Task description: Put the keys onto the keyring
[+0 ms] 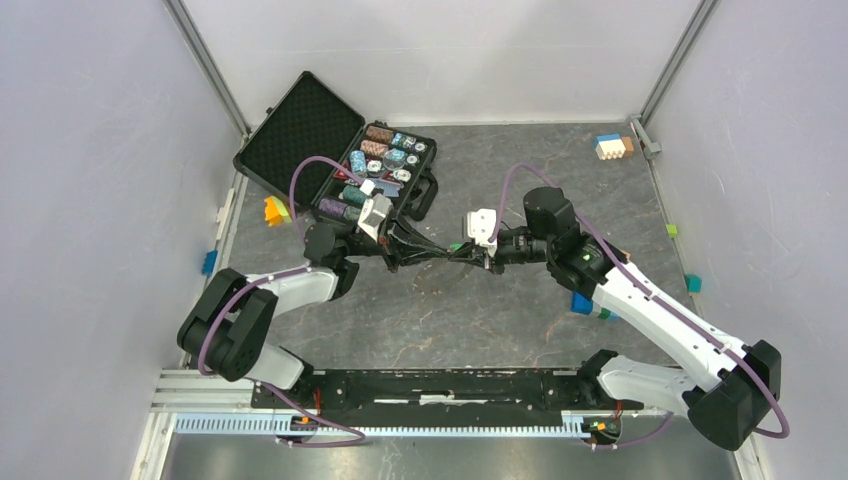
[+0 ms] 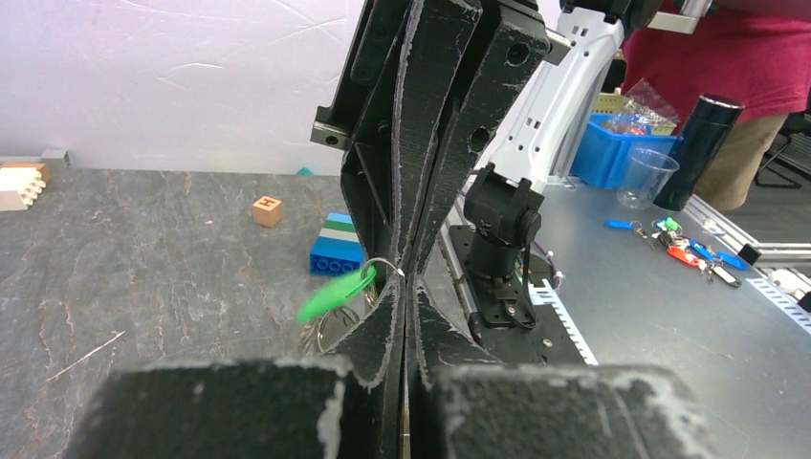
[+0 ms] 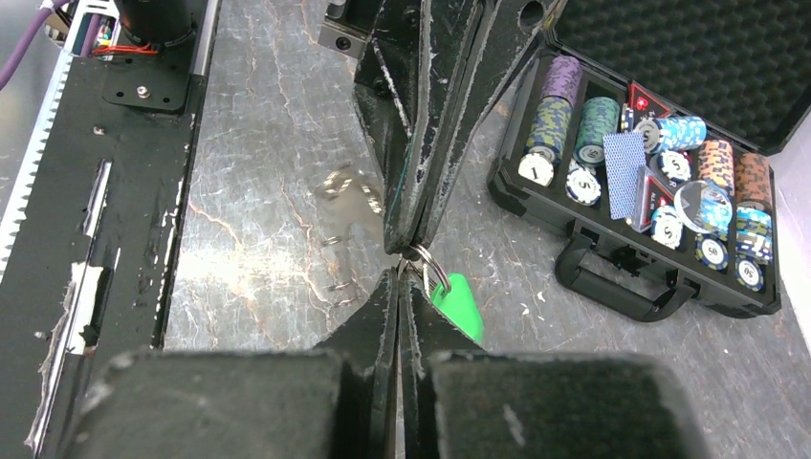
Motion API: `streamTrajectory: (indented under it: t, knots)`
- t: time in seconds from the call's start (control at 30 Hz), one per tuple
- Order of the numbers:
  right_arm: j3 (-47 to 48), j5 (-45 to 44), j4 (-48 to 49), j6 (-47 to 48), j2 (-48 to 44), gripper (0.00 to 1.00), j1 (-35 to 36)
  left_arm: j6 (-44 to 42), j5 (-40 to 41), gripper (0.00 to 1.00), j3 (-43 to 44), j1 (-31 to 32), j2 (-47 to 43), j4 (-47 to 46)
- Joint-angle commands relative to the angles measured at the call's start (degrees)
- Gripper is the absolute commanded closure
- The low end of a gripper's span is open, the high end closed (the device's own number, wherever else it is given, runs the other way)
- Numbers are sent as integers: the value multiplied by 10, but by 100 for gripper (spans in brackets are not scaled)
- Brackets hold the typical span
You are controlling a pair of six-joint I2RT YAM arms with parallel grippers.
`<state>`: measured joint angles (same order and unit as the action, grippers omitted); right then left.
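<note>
Left fingers (image 2: 381, 330) and right fingers (image 3: 378, 323), each pair pressed together, met tip to tip above the desk (image 1: 480, 320), both clamped on the keyring (image 3: 432, 266). A green-headed key (image 3: 457, 304) hung from it, just beside the tips.

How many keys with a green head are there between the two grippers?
1. The green key hangs from the keyring, where the shut left gripper and right gripper meet tip to tip. More keys may be hidden behind them.
</note>
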<state>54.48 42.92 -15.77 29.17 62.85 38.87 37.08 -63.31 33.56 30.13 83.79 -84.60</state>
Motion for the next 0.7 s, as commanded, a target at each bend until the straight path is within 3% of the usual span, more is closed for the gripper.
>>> streamTrajectory:
  t: [0.0, 0.67]
  knots:
    - [15, -37, 33, -15, 0, 100, 1, 10, 3, 98, 12, 3, -4, -45]
    - [-12, -35, 17, 33, -35, 100, 0, 3, 12, 98, 6, -7, -2, -46]
